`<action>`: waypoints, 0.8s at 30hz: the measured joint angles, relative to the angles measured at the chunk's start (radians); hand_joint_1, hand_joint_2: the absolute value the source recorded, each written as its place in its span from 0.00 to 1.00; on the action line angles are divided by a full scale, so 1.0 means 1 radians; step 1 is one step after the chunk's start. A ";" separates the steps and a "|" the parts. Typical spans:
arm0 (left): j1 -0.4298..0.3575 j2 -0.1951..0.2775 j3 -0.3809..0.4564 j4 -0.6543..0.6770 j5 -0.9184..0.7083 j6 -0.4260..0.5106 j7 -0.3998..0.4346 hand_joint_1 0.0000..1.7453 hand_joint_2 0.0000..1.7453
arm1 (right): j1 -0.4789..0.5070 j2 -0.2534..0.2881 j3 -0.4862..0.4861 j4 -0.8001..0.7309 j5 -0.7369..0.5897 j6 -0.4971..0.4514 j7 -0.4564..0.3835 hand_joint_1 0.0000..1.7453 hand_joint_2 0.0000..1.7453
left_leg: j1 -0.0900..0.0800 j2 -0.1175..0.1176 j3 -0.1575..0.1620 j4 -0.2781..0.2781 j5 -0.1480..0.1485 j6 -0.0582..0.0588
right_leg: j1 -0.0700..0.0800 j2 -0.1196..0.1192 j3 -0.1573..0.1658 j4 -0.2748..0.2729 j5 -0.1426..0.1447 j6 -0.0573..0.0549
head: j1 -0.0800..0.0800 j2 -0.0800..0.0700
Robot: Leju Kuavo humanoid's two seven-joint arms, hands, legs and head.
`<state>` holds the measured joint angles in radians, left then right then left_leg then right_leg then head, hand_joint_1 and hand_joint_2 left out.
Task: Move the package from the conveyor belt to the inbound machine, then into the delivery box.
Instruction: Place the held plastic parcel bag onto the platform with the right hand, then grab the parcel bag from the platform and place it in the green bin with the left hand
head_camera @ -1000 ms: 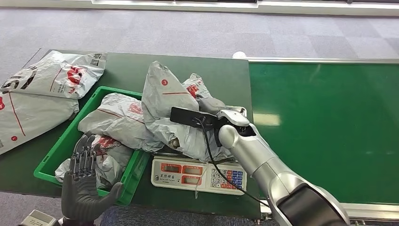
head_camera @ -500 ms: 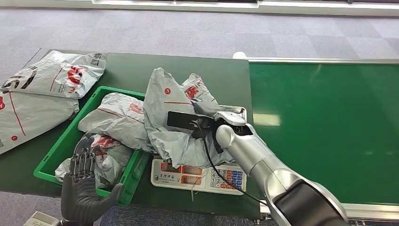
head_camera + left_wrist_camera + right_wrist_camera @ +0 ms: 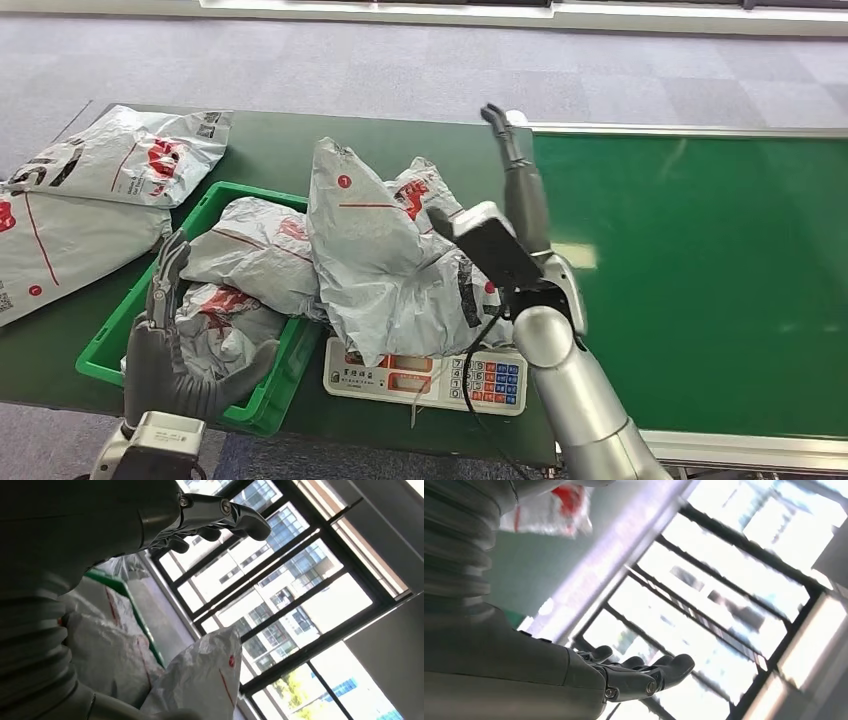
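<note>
Nearby, grey package (image 3: 385, 265) draped over scale (image 3: 430, 372)

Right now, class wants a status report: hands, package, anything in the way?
Right hand open, raised, holding nothing. Left hand open beside green box. Grey package sits on scale, leaning toward box. Nothing blocking.

Crumpled grey package (image 3: 385, 255) with red markings, slumped on the scale (image 3: 425, 375) beside the green bin (image 3: 262, 390).

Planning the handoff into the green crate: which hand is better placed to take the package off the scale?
Probably the left hand: it hovers open at the green crate, beside the package. The right hand is raised, empty.
</note>
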<state>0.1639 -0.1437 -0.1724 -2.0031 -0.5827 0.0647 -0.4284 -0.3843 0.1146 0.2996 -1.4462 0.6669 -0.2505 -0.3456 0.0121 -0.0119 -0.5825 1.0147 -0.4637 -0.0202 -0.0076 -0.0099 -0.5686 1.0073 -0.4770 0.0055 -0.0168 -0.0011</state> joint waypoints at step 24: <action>-0.576 -0.059 -0.431 0.699 -0.464 -0.023 0.569 0.00 1.00 | 0.580 -0.010 -0.254 -0.595 -0.513 -0.447 -0.351 0.00 1.00 | -0.003 0.009 0.000 0.000 0.000 0.001 | -0.002 0.008 -0.002 0.000 0.004 0.001 | 0.000 0.000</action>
<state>-0.4117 -0.2029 -0.6033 -1.3041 -1.0471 0.0415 0.1404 0.1960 0.1042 0.0460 -2.0407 0.1534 -0.6971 -0.6970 0.0096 -0.0029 -0.5822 1.0146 -0.4637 -0.0192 -0.0098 -0.0018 -0.5703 1.0073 -0.4734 0.0070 -0.0172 -0.0011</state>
